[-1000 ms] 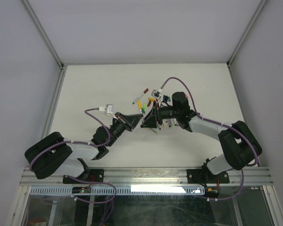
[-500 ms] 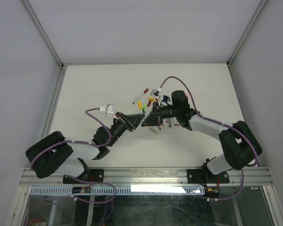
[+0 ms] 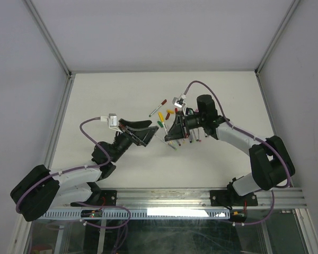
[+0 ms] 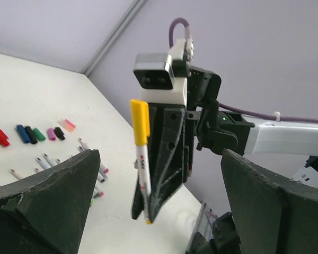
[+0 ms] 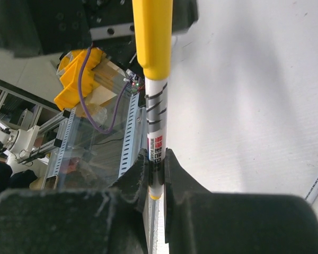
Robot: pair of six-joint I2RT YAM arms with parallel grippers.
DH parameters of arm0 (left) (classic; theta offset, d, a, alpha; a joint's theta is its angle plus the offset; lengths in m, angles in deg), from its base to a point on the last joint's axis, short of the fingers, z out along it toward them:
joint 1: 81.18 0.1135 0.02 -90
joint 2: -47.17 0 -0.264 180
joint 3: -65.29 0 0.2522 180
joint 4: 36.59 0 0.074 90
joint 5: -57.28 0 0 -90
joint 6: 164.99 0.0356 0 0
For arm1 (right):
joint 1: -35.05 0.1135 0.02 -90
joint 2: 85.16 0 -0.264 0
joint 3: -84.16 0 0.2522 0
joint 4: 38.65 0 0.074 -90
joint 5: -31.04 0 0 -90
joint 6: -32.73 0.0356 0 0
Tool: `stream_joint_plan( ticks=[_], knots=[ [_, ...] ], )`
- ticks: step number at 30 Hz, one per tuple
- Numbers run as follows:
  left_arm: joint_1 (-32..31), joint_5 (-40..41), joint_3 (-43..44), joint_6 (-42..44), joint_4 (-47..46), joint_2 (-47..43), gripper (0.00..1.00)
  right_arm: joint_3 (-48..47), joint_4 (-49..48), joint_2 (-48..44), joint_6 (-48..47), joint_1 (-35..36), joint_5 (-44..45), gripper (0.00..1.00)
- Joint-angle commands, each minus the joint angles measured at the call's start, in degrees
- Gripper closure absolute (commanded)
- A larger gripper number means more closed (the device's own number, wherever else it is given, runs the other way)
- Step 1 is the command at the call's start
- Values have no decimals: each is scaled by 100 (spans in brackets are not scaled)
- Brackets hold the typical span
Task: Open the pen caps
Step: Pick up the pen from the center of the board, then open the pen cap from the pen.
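Note:
My right gripper [image 5: 157, 177] is shut on the lower barrel of a white pen [image 4: 143, 169], which stands upright above the table. Its yellow pen cap [image 4: 140, 121] is on the top end and also shows in the right wrist view [image 5: 152, 37]. My left gripper [image 4: 160, 174] is wide open, one finger on each side of the pen and clear of it. In the top view the left gripper [image 3: 148, 132] sits just left of the right gripper [image 3: 168, 138].
Loose caps lie in a row on the table: red [image 4: 0, 136], blue [image 4: 22, 132], green [image 4: 38, 134] and pink [image 4: 68, 124]. Uncapped pens [image 4: 90, 153] lie beside them. A red-capped pen [image 3: 158, 107] lies further back. The table's near rail [image 3: 164, 197] runs along the front.
The left gripper has opened, letting go of the yellow-capped pen, and drawn back to the left. The right gripper has shut on the pen's barrel.

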Motion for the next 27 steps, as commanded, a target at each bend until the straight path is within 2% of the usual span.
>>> stream_joint_plan(
  ticks=[1,5,10,20,27],
  knots=[
    [557,-1106,345,189,704,-372,1,-318,280,-172,-424,-86,-577,100],
    [1201,-2168,435,-289,302,-193,1,-371,433,-165,-557,-122,-673,100],
    [1471,-3157,692,-675,-378,315,1,-389,492,-160,-592,-153,-808,100],
    [1697,-3384,968,-568,-782,885,1,-398,503,-192,-628,-169,-1047,100],
    [1747,-3638,1231,-826,-1312,1382,7,-412,500,-181,-636,-170,-1191,100]
  ],
)
